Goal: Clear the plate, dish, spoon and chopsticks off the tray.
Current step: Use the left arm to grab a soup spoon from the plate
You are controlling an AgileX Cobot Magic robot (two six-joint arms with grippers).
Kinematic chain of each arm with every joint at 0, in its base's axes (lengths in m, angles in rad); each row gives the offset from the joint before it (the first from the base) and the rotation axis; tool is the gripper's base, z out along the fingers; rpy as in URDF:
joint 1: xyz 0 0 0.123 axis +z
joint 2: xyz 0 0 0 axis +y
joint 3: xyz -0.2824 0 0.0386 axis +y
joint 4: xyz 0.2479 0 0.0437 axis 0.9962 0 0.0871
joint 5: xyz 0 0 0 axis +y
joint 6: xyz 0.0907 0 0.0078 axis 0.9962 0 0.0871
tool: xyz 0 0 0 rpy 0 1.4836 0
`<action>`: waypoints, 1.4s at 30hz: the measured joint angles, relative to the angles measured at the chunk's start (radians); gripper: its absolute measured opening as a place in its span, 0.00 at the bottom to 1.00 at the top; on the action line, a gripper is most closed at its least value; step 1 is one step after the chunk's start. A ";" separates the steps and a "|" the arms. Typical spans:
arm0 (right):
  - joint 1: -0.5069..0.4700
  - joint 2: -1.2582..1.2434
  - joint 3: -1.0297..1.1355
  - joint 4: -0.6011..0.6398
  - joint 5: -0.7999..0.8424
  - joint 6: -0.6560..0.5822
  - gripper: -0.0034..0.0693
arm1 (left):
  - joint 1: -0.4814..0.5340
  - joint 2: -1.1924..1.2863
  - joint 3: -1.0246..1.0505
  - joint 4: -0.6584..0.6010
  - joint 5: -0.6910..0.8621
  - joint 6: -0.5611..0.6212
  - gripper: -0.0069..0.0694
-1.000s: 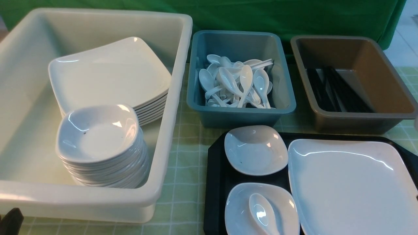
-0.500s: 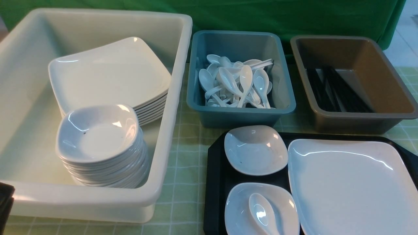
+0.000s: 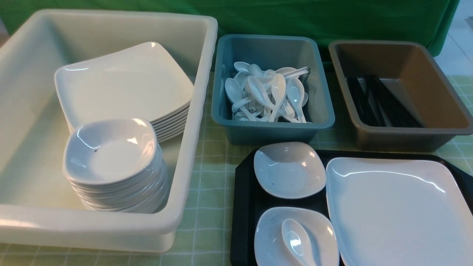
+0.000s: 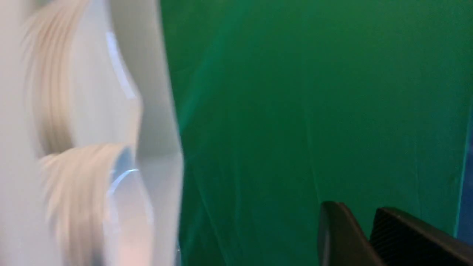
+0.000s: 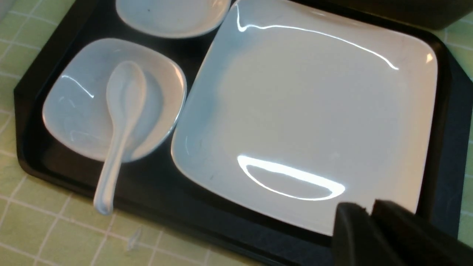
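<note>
TRAY PARTLY CLEARED: Your front view shows the tray (image 3: 244,192) with most of its load. The plate (image 3: 395,210) fills its right side, and the far dish (image 3: 288,170) and near dish (image 3: 271,236) sit on its left. The spoon (image 3: 295,240) lies in the near dish, its handle jutting past the tray's rim. The chopsticks (image 3: 384,103) lie off the tray, in the brown tub (image 3: 436,85) behind it.

Your right gripper (image 5: 366,205) hangs over the plate's near edge, fingers almost pressed together and pinching nothing. Your left gripper (image 4: 364,212), near the white tub (image 3: 199,74) in a blurred view, looks the same.

The spoon seems next. That calls for spreading your right fingers, closing on the glossy handle, then carrying it to the blue bin (image 3: 273,133).
</note>
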State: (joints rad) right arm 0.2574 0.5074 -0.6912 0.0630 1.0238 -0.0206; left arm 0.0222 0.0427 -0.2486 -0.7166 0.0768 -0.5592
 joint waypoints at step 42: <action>0.000 0.000 0.047 -0.003 -0.062 -0.076 0.22 | -0.917 1.933 -1.264 0.297 0.981 -0.176 0.59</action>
State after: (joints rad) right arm 0.2574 0.5074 -0.6445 0.0596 0.9620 -0.0965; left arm -0.8947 1.9753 -1.5128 -0.4198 1.0580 -0.7348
